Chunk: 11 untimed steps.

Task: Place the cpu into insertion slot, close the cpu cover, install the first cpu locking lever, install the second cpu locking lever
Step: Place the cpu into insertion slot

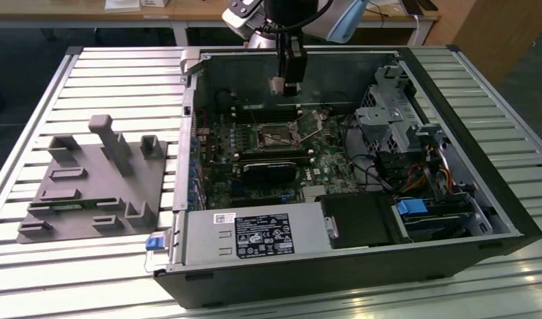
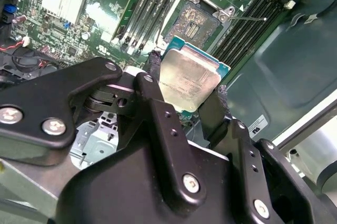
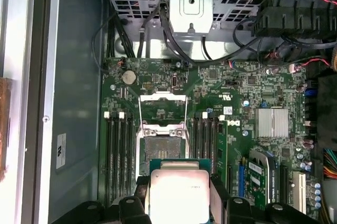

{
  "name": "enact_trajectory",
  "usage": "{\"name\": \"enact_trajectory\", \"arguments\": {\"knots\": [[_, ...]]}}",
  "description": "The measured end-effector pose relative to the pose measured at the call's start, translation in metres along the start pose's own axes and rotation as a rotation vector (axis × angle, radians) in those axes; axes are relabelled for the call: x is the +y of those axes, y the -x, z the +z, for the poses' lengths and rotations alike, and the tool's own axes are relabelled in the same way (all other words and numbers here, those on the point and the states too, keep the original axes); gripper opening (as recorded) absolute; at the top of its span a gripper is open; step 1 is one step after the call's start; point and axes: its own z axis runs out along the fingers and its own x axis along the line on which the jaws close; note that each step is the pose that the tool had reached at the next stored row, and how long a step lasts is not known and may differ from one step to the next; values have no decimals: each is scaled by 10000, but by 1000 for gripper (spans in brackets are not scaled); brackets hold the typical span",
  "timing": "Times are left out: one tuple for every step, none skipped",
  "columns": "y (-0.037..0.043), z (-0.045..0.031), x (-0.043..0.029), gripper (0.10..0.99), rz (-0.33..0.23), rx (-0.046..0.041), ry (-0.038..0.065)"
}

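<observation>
We show the black two-fingered gripper [image 1: 285, 83] clamping the square silvery-brown cpu [image 3: 179, 195] by opposite edges, at twelve o'clock of the black-rimmed insertion slot [image 1: 271, 137] in the exterior view; we judge it light, stiff, fragile.

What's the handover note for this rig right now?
Gripper: shut on the cpu, fingers on two opposite edges, chip held flat.
Position: hanging inside the open computer case, above the green board, with the cpu clear of the insertion slot.
Slot: empty, contact field exposed.
The cpu cover: flipped open, standing off the slot.
Done: cpu picked up and brought over the board.
Left: all four steps; the cpu is not yet seated and nothing is closed or locked.
</observation>
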Motion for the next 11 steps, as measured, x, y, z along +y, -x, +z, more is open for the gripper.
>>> {"name": "enact_trajectory", "arguments": {"knots": [[-1,6,-1,537,1,0,-4],[-3,12,-1,537,1,0,-7],[-4,18,-1,537,1,0,-11],[-5,24,-2,537,1,0,-15],[-6,29,-2,537,1,0,-18],[-7,35,-2,537,1,0,-21],[-8,40,-3,537,1,0,-24],[-9,45,-3,537,0,-1,-27],[-10,51,-3,537,0,-1,-31],[-11,56,-4,537,0,-1,-35],[-12,61,-4,537,1,0,-38]]}}
